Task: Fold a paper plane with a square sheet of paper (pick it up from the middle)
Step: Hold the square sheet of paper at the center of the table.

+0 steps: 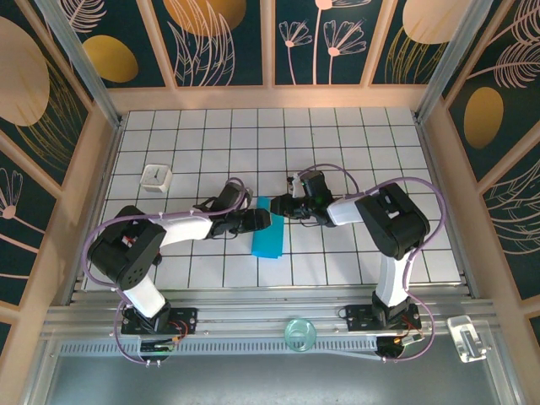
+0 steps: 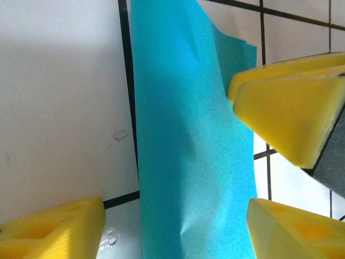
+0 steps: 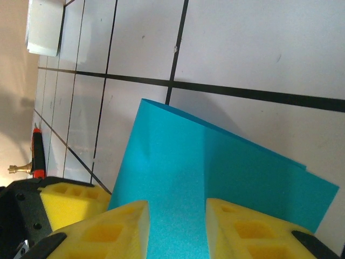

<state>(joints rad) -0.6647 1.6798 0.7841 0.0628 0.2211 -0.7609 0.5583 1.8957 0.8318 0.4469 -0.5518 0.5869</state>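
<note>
Here the folded square sheet of paper (image 1: 270, 234) lies well right of the white cube (image 1: 156, 177). Our left hand (image 2: 172, 232) stands spread astride it, our right hand (image 3: 176, 208) narrowly parted; we fear a skewed press creasing it crookedly.

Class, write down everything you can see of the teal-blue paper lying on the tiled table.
The teal-blue paper is thin, plain and matte. It is folded into a long narrow strip, its layers slightly offset at one end, with a faint buckle along it. It lies on the white tiled table between the left end effector and the right end effector, whose yellow fingers sit over it. Whether they actually touch it is unclear.
</note>
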